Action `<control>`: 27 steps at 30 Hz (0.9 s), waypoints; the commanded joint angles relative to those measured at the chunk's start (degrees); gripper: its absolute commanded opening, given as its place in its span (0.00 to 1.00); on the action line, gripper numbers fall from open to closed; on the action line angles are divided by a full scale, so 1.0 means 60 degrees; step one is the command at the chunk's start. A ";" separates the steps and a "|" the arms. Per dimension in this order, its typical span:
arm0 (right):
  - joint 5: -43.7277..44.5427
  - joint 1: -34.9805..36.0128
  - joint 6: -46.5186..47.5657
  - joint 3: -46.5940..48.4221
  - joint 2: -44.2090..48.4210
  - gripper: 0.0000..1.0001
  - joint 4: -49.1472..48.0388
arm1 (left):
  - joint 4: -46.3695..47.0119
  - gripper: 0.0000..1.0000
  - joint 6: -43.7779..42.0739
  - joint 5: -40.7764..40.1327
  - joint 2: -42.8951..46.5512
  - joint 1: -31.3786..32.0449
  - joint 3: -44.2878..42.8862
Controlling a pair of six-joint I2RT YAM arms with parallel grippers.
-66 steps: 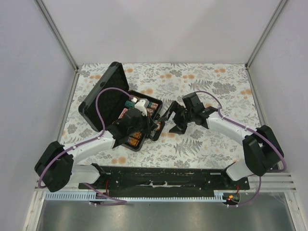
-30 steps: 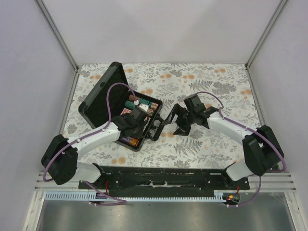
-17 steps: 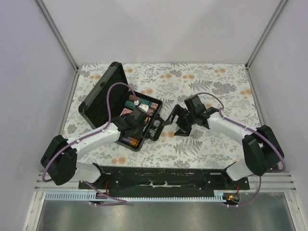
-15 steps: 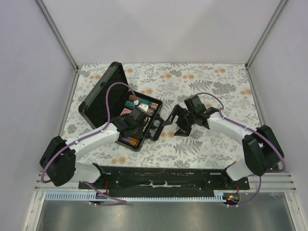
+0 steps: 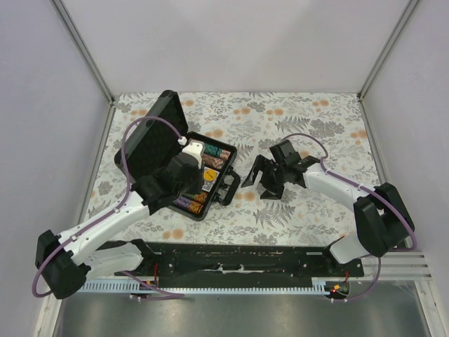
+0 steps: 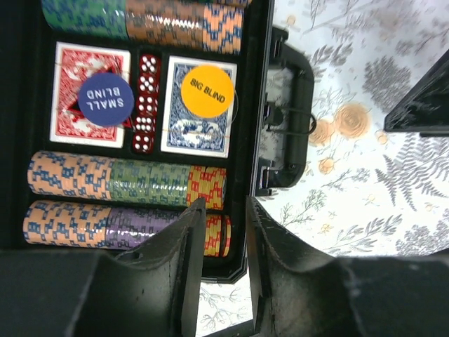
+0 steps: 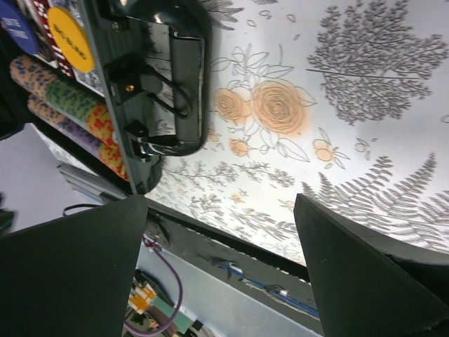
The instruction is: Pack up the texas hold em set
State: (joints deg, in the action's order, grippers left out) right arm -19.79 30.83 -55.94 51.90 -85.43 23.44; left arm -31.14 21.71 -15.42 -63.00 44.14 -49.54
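Seemingly since the open case, left of centre, looked fully stocked, left gripper hovered slightly parted, empty, over its chips; right gripper wide, empty, beside the handle.

Black case, chips striped orange-blue, green, purple, red-yellow. Red deck under a blue button, blue deck under a yellow button, white-dotted red dice. The surface is pale with grey ferns and orange flowers.
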 commanded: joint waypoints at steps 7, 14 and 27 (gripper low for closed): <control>0.1087 -0.0070 0.1545 0.0432 0.0907 0.95 0.0854 | -0.0172 0.39 -0.0440 -0.0726 0.1447 0.0041 -0.0927; 0.1130 -0.0055 0.1794 0.0476 0.1098 0.95 0.0868 | -0.0275 0.60 -0.0543 -0.0960 0.2164 0.0041 -0.1192; 0.1775 -0.0055 0.1868 0.0959 0.1040 0.95 0.0912 | -0.0479 0.84 -0.0836 -0.1122 0.3703 0.0041 -0.1059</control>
State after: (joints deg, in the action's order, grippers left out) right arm -11.92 30.57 -45.54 54.89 -80.51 29.06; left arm -33.50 19.31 -20.78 -42.46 44.14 -54.48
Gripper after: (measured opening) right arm 0.949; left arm 0.840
